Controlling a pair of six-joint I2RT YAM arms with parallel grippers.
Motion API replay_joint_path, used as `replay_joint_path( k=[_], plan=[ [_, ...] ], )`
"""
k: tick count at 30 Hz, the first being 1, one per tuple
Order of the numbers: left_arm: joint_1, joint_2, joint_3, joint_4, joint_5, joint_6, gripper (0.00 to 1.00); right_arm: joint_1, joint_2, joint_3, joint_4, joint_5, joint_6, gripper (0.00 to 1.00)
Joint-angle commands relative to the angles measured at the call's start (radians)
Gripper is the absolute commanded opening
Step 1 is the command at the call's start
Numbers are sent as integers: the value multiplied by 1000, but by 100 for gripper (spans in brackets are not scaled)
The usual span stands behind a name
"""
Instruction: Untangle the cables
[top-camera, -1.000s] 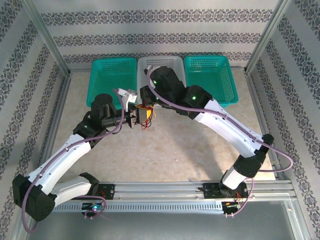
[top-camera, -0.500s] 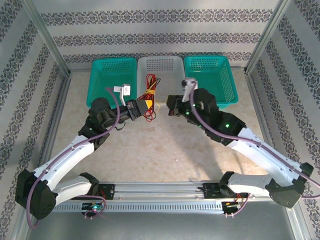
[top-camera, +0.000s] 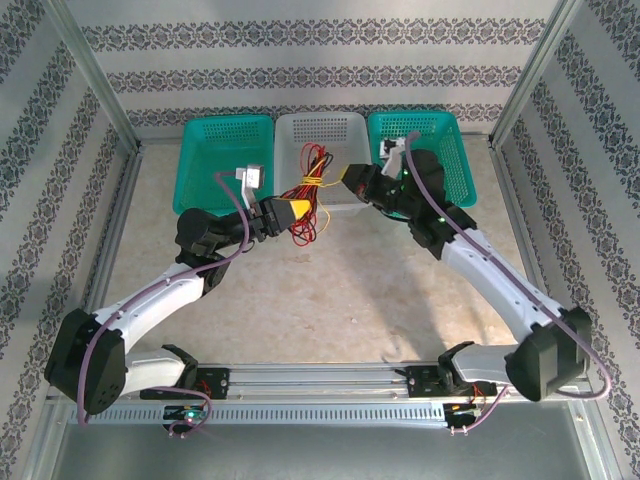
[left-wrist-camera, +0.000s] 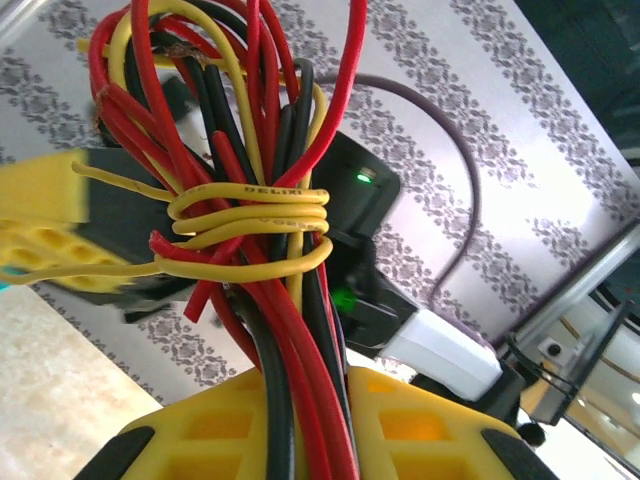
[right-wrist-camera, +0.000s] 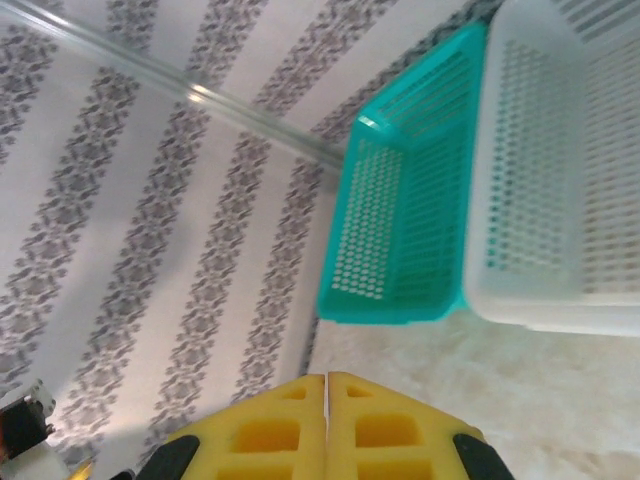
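Note:
The cables (top-camera: 313, 186) are a knotted bundle of thin red, yellow and black wires, held in the air in front of the white basket (top-camera: 320, 128). My left gripper (top-camera: 300, 210) is shut on the bundle's lower end. In the left wrist view the cables (left-wrist-camera: 250, 215) rise from between the yellow fingers (left-wrist-camera: 205, 425) of the left gripper (left-wrist-camera: 305, 400), with yellow wire wound around the middle. My right gripper (top-camera: 350, 177) hovers just right of the bundle. The right gripper (right-wrist-camera: 327, 378) is shut on a thin yellow wire from the bundle.
Three baskets stand in a row at the back: teal (top-camera: 228, 160), white, and teal (top-camera: 425, 150). In the right wrist view the left teal basket (right-wrist-camera: 410, 200) and the white one (right-wrist-camera: 560, 190) lie ahead. Metal frame posts and patterned walls enclose the table.
The right gripper pulled away from the bundle to the right, then went down toward the baskets. The left gripper carried the bundle a little right and back, and the wires now stand higher.

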Motion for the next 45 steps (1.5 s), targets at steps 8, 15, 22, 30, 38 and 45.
replay_joint_path(
  k=[8, 15, 22, 30, 38, 45],
  plan=[
    [-55, -27, 98, 75, 278, 72, 0, -62, 263, 144, 291, -200, 219, 0],
    [-63, -93, 79, -411, 332, 373, 0, -97, 308, 318, 168, -297, 144, 0],
    [-64, -99, 105, -867, 248, 657, 0, -96, 292, 516, -108, -344, -75, 0],
    [-66, -38, 200, -1213, -35, 810, 0, -34, 241, 670, -479, -163, -345, 0],
    [-65, 45, 295, -1400, -285, 845, 0, 126, 190, 787, -693, 107, -522, 0],
    [-24, 38, 281, -1382, -409, 769, 0, 234, 51, 650, -622, 242, -501, 0]
  ],
)
